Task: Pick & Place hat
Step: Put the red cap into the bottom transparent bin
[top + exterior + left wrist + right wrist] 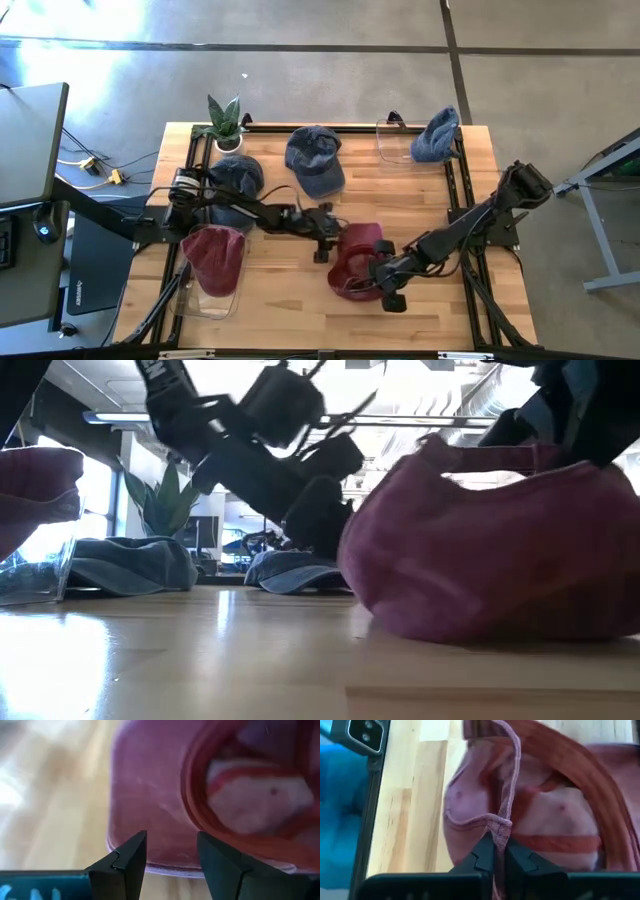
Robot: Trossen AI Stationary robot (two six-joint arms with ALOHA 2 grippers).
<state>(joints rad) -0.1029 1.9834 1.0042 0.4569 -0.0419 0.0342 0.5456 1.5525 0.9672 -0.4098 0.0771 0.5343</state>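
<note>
A dark red cap (pixel 352 262) lies open side up on the wooden table, near the middle; it fills the right of the low view (pixel 500 550). My right gripper (pixel 385 275) (pixel 499 845) reaches in from the table's right and is shut on the cap's edge. My left gripper (pixel 326 243) (pixel 170 857) stands just left of the cap. It is open, with its fingers pointing at the cap's brim (pixel 150 820). I cannot tell whether they touch it. My right gripper pinches a raised fold of the red cap's rim (pixel 499 822) between its two shut fingers, on the cap's right side. The fingers come slanting down from the table's right. The cap's crown rests on the table (pixel 480 630), and the pinched edge stands up above it.
A second red cap (pixel 213 258) sits on a clear stand near the left front. Blue denim caps lie at the far side (pixel 237 175) (pixel 315 158), and one rests on a clear stand (pixel 437 135). A potted plant (pixel 224 122) stands at the far left corner.
</note>
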